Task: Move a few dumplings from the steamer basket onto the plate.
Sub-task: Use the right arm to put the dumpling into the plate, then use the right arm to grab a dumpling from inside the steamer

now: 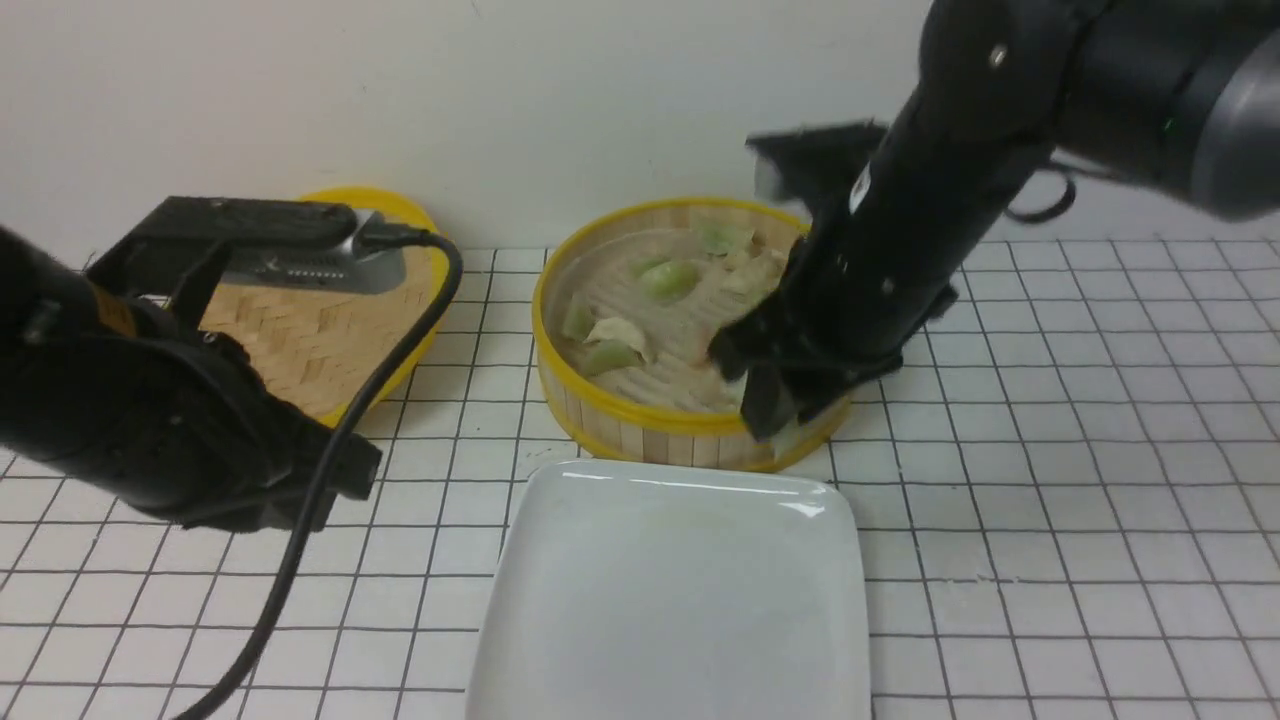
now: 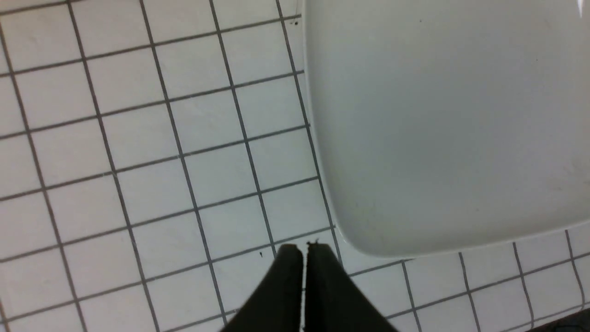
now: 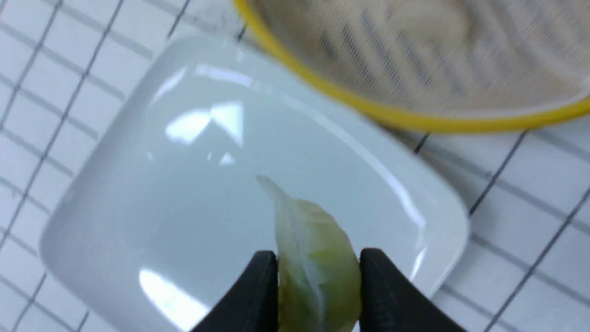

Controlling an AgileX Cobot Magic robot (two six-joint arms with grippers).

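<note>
Black two-fingered right gripper point(image 3: 318, 256): clenched on one pale green pleated dumpling point(image 3: 315, 230), which was held in the air at the near right rim of the basket, with the plate behind it in the right wrist view.
Round bamboo steamer basket point(image 1: 620, 435), yellow rims: stood just behind the plate; green and cream dumplings point(image 1: 668, 280) lay on its slatted floor.
Glossy white square ceramic plate point(image 1: 680, 600): front centre of the white tiled table point(image 1: 1050, 500).
Black left gripper point(image 2: 304, 251): fingers pressed together, grasping nothing, over tiles just beside the plate.
Flat woven yellow-rimmed lid point(image 1: 310, 340): left of the basket.
</note>
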